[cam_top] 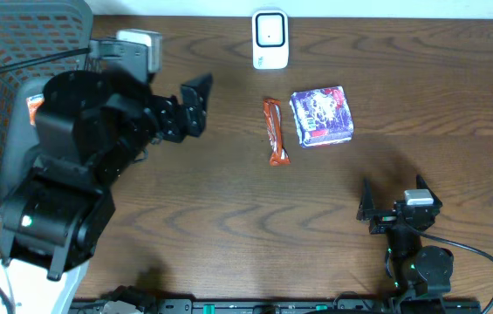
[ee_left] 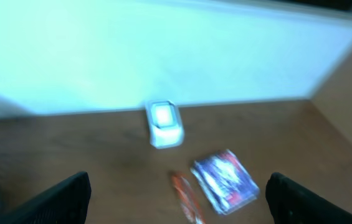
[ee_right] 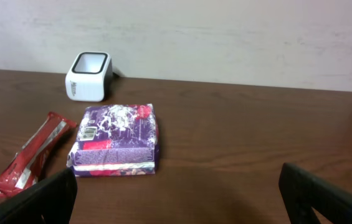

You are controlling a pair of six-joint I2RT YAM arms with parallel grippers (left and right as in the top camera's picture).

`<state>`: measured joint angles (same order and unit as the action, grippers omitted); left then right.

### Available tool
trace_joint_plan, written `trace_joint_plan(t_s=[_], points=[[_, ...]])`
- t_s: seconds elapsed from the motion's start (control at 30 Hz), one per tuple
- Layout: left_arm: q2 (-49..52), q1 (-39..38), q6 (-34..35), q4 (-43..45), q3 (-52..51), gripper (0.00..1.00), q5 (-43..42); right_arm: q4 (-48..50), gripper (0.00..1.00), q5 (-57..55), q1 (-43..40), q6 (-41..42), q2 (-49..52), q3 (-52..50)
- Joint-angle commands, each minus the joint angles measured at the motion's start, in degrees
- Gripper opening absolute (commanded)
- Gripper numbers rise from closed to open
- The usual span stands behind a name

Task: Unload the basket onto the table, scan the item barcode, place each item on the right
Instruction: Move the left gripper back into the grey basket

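Wooden tabletop (cam_top: pixel 229 201): purple packet (cam_top: pixel 322 115) and red bar (cam_top: pixel 273 131) lie near the scanner (cam_top: pixel 270 39), unheld. Left gripper (cam_top: pixel 195 106) and right gripper (cam_top: pixel 366 209) stand wide, apparently awaiting pickup.

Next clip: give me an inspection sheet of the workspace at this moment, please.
Surface: dark brown wooden table, no spills seen.
Job's things: white box-shaped barcode scanner at the far edge; purple foil snack packet and narrow red wrapped bar lying side by side.
Clutter: grey mesh basket at the left edge.
Grippers: left pincer open, empty; right pincer open, empty.
Cables: black cable looping from the right arm's base.
Surroundings: pale wall behind the table.
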<state>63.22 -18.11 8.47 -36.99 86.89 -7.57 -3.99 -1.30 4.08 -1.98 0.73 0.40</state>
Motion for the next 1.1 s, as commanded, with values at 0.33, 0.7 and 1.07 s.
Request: trace_joint_plan(t_s=[0.33, 0.7, 1.07], points=[[1.40, 13.57, -7.23, 3.45, 1.20, 0.90, 31.67, -0.11, 0.99, -0.52, -0.24, -0.44, -0.02, -0.09], [11.89, 37.64, 6.05, -0.81, 1.20, 0.90, 23.23, -0.11, 0.99, -0.52, -0.24, -0.44, -0.02, -0.09], [28.15, 45.94, 7.10, 4.70, 1.20, 0.90, 13.94, -0.11, 0.99, -0.52, -0.24, -0.44, -0.02, -0.09]])
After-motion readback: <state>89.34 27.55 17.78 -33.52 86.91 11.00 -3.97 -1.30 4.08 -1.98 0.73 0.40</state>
